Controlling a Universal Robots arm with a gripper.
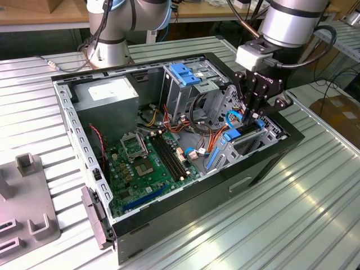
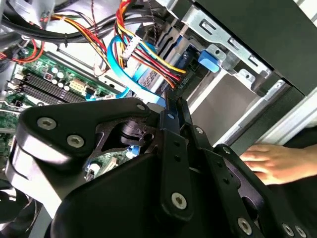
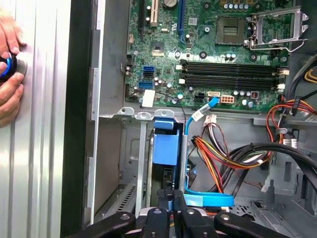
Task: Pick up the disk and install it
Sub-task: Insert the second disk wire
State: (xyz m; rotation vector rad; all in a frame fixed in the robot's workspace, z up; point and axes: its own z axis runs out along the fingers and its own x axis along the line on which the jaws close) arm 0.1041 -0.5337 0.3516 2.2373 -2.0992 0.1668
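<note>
The disk (image 3: pixel 164 146) stands on edge in the metal drive bay (image 3: pixel 116 163) at the case's side wall, its bright blue carrier facing the first wrist view. My gripper (image 3: pixel 172 198) is right over its near edge, the black fingers (image 3: pixel 162 197) drawn close together on a thin strip of the blue carrier. In the exterior view the gripper (image 1: pixel 252 115) reaches down into the bay at the exterior view's right end of the open computer case (image 1: pixel 67 112), with blue carrier parts (image 1: pixel 231 135) just below it. In the second wrist view the gripper (image 2: pixel 173 111) looks shut.
Bundles of coloured cables (image 3: pixel 223 153) run beside the bay. The motherboard (image 1: pixel 146 163) lies on the case floor, with a blue-topped cage (image 1: pixel 183 73) and a power supply (image 1: pixel 107 93) behind. A person's hand (image 3: pixel 7 69) rests on the table outside the case. A grey fixture (image 1: pixel 28 197) stands at the exterior view's left.
</note>
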